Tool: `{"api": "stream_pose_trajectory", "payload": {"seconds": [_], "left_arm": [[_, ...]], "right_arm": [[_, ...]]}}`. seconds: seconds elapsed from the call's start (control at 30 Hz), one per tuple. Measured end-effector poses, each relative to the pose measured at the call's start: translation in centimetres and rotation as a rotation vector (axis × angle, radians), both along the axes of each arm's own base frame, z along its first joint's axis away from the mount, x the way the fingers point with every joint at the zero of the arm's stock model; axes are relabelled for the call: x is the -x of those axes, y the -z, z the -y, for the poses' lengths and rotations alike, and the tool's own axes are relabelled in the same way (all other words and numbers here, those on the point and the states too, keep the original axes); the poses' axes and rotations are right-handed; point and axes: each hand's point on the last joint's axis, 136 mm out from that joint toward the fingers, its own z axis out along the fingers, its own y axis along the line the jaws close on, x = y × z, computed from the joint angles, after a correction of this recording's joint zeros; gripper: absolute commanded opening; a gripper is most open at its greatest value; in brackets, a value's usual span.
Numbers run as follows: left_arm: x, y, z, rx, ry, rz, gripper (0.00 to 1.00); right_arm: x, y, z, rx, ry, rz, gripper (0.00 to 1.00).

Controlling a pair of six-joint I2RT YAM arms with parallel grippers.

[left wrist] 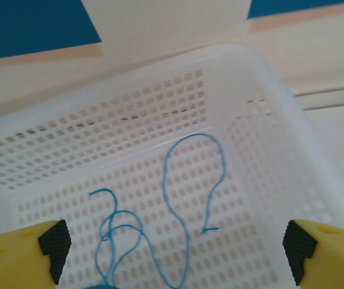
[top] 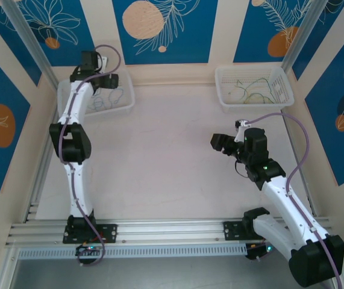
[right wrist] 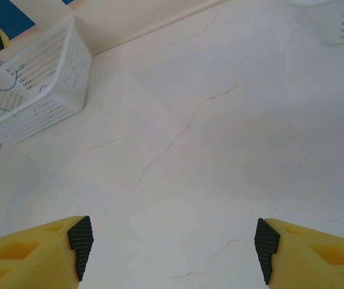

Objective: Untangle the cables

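Blue cables (left wrist: 164, 174) lie in white basket (left wrist: 268, 150).
L fingers (left wrist: 54, 244) wide over it, empty. R fingers (right wrist: 81, 241) wide & empty over bare surface (right wrist: 220, 150).

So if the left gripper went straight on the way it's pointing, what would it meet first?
Probably the blue cables on the white basket's floor: the open left gripper points down into it, right above them. Depth is hard to judge.

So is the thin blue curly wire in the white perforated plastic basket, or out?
In: the blue wire lies loose on the floor of the basket, inside its walls.
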Motion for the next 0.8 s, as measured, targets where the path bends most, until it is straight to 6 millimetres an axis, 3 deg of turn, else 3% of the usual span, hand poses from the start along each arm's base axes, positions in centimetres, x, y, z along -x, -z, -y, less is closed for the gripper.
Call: {"api": "stream_pose_trajectory", "payload": {"seconds": [0.07, 0.13, 0.17, 0.2, 0.23, 0.27, 0.37, 0.4, 0.43, 0.47, 0.5, 0.53, 0.57, 0.7, 0.73, 0.77, 0.8], "left_arm": [[-0.7, -1.1, -0.9, 0.076, -0.001, 0.004, 0.88], [-0.6, -0.5, -2.2, 0.096, -0.018, -0.022, 0.82], [0.0, 0.4, -2.8, 0.104, -0.032, -0.060, 0.63], [0.4, 1.6, -3.3, 0.102, -0.038, -0.095, 0.27], [0.9, 2.9, -3.8, 0.109, -0.050, -0.137, 0.05], [1.4, 4.3, -4.0, 0.113, -0.057, -0.176, 0.01], [2.9, 8.5, -3.2, 0.150, -0.035, -0.287, 0.02], [3.2, 9.3, -2.7, 0.164, -0.022, -0.309, 0.16], [3.6, 9.9, -2.1, 0.188, -0.007, -0.328, 0.43], [3.8, 10.2, -1.4, 0.204, 0.017, -0.335, 0.51], [3.8, 10.1, -0.9, 0.215, 0.033, -0.334, 0.51], [3.8, 9.6, -0.4, 0.229, 0.048, -0.323, 0.70], [3.6, 8.9, 0.0, 0.234, 0.064, -0.304, 0.83], [2.9, 4.5, 1.2, 0.226, 0.113, -0.204, 0.52], [2.7, 3.3, 1.5, 0.215, 0.127, -0.174, 0.16], [2.6, 2.3, 1.6, 0.203, 0.133, -0.151, 0.04], [2.5, 1.7, 1.8, 0.193, 0.137, -0.138, 0.04]], "right_arm": [[-0.1, -0.1, 0.0, -0.002, 0.000, 0.004, 0.74], [-0.1, -0.2, -0.1, -0.003, 0.000, 0.009, 0.74], [-0.2, -0.2, -0.1, -0.003, -0.001, 0.009, 0.74], [-0.3, -0.1, -0.1, -0.003, -0.001, 0.007, 0.74], [-0.4, 0.0, -0.1, -0.001, -0.001, 0.002, 0.74], [-0.4, 0.1, -0.1, -0.001, -0.001, -0.002, 0.74], [-0.6, 0.3, -0.2, -0.001, -0.004, -0.007, 0.74], [-0.6, 0.3, -0.3, -0.003, -0.008, -0.008, 0.74], [-0.7, 0.4, -0.4, -0.003, -0.009, -0.010, 0.74], [-0.8, 0.5, -0.6, -0.006, -0.014, -0.015, 0.74], [-0.8, 0.7, -0.8, -0.005, -0.018, -0.019, 0.74], [-0.8, 0.8, -1.0, -0.006, -0.025, -0.025, 0.74], [-0.8, 1.0, -1.3, -0.007, -0.033, -0.031, 0.74], [-0.6, 1.1, -2.0, -0.009, -0.054, -0.034, 0.74], [-0.6, 1.1, -2.0, -0.010, -0.055, -0.032, 0.74], [-0.6, 1.0, -2.0, -0.010, -0.055, -0.032, 0.74], [-0.6, 1.0, -2.0, -0.009, -0.055, -0.032, 0.74]]}}
